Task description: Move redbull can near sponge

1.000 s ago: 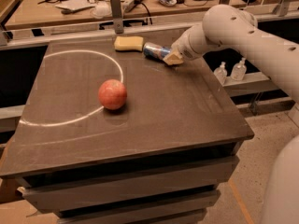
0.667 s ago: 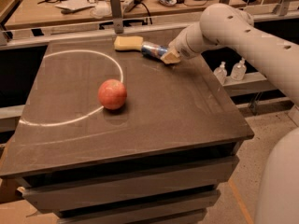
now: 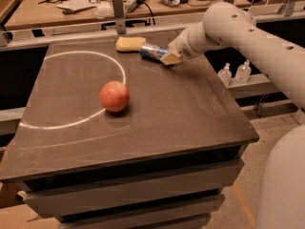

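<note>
The redbull can [image 3: 151,51] lies on its side at the back of the dark table [image 3: 181,109], blue and silver. Its left end is right next to the pale yellow sponge [image 3: 130,44]. My gripper [image 3: 167,57] reaches in from the right on the white arm [image 3: 228,27], and its tan padded fingers [image 3: 170,57] are opening around the right end of the can. That end of the can is hidden by the fingers.
A red-orange apple [image 3: 114,96] sits mid-table on a white chalk arc [image 3: 71,123]. A cluttered workbench [image 3: 95,4] runs behind the table. Two small bottles [image 3: 233,73] stand on a low ledge to the right.
The gripper and the can have moved slightly left, bringing the can closer to the sponge. The apple has not moved.
</note>
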Motion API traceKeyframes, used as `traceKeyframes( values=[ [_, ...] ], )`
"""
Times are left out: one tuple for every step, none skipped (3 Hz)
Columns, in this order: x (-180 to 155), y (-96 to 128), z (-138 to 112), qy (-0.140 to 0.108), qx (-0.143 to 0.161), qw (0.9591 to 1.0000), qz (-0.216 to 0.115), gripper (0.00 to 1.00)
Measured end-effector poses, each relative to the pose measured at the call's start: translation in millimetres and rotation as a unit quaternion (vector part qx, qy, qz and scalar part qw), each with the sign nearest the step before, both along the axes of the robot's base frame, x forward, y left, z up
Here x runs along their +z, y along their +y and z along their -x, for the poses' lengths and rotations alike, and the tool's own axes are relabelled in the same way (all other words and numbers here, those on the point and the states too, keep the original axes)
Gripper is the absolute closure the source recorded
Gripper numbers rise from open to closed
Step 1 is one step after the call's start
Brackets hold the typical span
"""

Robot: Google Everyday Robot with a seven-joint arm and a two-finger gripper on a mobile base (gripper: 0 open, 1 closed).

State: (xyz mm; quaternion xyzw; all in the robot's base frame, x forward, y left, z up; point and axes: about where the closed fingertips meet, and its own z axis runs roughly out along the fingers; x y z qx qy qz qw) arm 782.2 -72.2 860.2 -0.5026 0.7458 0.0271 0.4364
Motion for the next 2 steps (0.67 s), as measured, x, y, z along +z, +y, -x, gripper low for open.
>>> traceKeyframes(
  values=[
    [1.9, 1.6, 3.1, 0.002, 0.007, 0.9999, -0.010, 0.00],
    [3.8, -0.5, 5.5, 0.003, 0.009, 0.9998, -0.015, 0.00]
  ],
)
